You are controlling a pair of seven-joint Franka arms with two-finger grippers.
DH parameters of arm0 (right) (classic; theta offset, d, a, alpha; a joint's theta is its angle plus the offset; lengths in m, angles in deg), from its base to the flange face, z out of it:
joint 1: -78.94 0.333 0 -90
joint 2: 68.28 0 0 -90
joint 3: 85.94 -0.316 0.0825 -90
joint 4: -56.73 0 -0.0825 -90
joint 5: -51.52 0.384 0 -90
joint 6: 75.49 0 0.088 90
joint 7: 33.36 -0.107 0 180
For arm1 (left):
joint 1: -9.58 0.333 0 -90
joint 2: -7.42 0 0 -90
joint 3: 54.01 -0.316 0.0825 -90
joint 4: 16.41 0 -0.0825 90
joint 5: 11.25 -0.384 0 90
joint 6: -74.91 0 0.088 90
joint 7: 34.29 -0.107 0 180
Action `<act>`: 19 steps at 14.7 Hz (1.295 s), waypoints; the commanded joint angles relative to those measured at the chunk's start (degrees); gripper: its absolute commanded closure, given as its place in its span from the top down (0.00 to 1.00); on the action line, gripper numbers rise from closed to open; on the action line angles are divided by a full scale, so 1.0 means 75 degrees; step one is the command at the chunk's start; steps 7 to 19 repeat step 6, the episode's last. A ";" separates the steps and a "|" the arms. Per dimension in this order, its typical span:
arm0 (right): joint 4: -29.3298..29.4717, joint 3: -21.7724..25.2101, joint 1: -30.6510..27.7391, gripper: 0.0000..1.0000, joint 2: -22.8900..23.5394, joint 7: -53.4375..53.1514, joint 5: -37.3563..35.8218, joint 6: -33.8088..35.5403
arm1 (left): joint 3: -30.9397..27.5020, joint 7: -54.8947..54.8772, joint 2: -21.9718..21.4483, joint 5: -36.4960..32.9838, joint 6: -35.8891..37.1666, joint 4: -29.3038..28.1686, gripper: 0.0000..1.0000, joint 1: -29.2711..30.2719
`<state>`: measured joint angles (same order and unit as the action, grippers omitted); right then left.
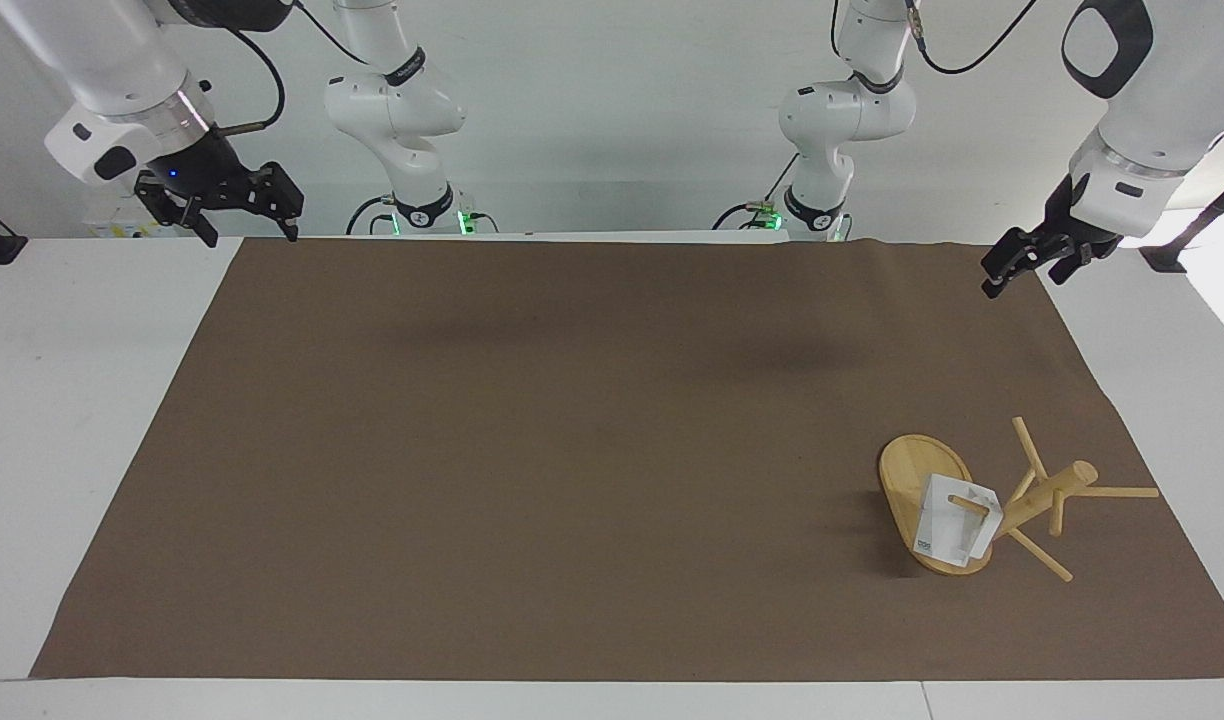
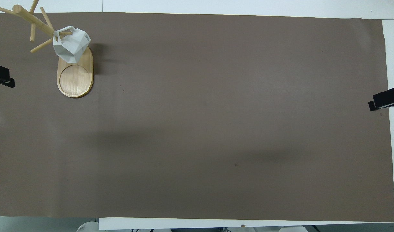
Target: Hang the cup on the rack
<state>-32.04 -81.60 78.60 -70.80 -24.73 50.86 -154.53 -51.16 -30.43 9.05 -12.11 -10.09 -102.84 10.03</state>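
Note:
The bamboo rack (image 1: pixel 1047 492) stands on the brown mat toward the left arm's end, on its oval base (image 1: pixel 907 475). The white faceted cup (image 1: pixel 947 535) hangs by its squared handle on one peg, over the base. In the overhead view the cup (image 2: pixel 71 45) covers the base's farther end, and the rack (image 2: pixel 75 80) shows its bare base. My left gripper (image 1: pixel 1022 277) is open and empty, raised over the mat's corner, well apart from the rack; only its tip (image 2: pixel 2 79) shows from overhead. My right gripper (image 1: pixel 250 228) waits open over the right arm's end.
The brown mat (image 1: pixel 572 450) covers most of the white table (image 1: pixel 82 420). The right gripper's tip (image 2: pixel 385 100) shows at the mat's edge in the overhead view. Nothing else lies on the mat.

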 commanded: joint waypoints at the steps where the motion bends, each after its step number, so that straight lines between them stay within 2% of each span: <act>1: 0.0071 -0.0016 -0.0002 0.99 0.0020 -0.0060 -0.0088 -0.0019 | 0.0029 -0.0990 0.0474 -0.0003 0.0728 0.0812 1.00 -0.0002; 19: 0.0082 -0.0028 0.0010 0.99 0.0020 -0.0060 -0.0077 -0.0019 | 0.0017 -0.0925 0.0451 -0.0061 0.0682 0.0777 1.00 -0.0130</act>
